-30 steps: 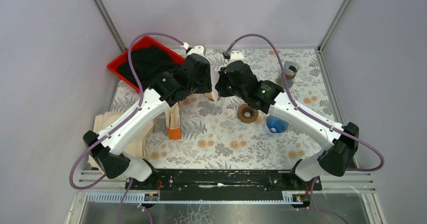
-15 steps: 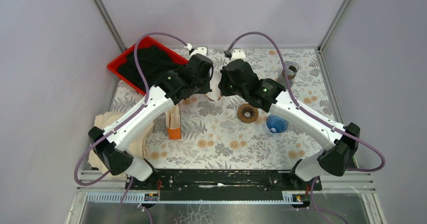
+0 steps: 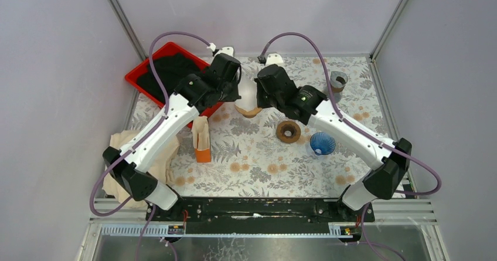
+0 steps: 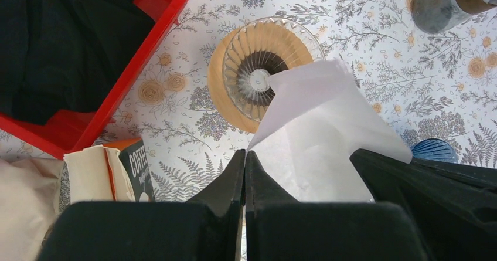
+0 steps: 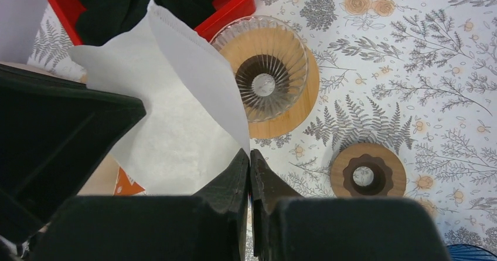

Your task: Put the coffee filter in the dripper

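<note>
Tray far left, cloth in it. Dripper just right of tray, mid-table; filter above it. Ring right of dripper and nearer, cone beside ring. Cup far right. Box before tray, sack left of box.

On my overhead feed the flowered worktop carries a red tray at the far left corner, and a black cloth fills most of it. Nearer to me on the left stands a cream and orange coffee filter box. A crumpled beige cloth lies just beside it at the worktop's left edge. Right of centre I see a brown wooden ring lying flat, with a blue ribbed cone close beside it. A grey container with a brown end sits at the far right.
</note>
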Available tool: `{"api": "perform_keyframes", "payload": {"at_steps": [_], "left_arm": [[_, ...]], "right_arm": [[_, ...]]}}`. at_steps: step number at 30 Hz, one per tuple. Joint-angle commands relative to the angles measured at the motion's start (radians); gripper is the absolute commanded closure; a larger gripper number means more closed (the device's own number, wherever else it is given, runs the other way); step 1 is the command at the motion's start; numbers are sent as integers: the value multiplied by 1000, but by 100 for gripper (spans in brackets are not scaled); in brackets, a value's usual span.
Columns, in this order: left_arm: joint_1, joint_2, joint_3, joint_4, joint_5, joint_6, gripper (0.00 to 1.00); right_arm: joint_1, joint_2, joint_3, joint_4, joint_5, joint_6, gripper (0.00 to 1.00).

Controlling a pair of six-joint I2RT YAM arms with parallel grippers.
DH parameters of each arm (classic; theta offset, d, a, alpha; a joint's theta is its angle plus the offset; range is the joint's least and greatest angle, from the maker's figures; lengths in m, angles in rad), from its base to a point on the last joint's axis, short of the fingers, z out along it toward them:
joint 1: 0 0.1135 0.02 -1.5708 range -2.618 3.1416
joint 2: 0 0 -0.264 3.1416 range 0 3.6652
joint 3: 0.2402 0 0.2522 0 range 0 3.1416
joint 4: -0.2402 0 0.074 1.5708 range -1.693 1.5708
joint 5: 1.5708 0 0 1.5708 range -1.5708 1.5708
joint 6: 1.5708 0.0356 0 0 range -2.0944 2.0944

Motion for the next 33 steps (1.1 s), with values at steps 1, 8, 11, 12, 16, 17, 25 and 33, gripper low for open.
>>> {"api": "perform_keyframes", "payload": {"at_steps": [1,8,11,12,16,17,25,33], "left_arm": [[32,28,41,-24,48,35,100],[72,70,71,-44,96,60,100],[91,90,86,-50,110,67,100],[96,95,94,-49,118,69,99],[109,133,130,-54,151,81,96],[110,145,142,-59,158,84,96],[130,226,214,-86,191,97,93],[150,271,237,-100,211,104,90]], "right_arm": [[-28,11,55,-11,9,-24,91],[-74,50,108,-39,-23,-43,90],[-94,65,122,-50,-39,-53,89],[-97,70,128,-53,-45,-56,88],[-100,101,163,-75,-67,-68,88],[-102,107,174,-81,-71,-71,88],[-124,177,212,-99,-94,-88,87],[-146,217,242,-115,-116,-102,82]]}}
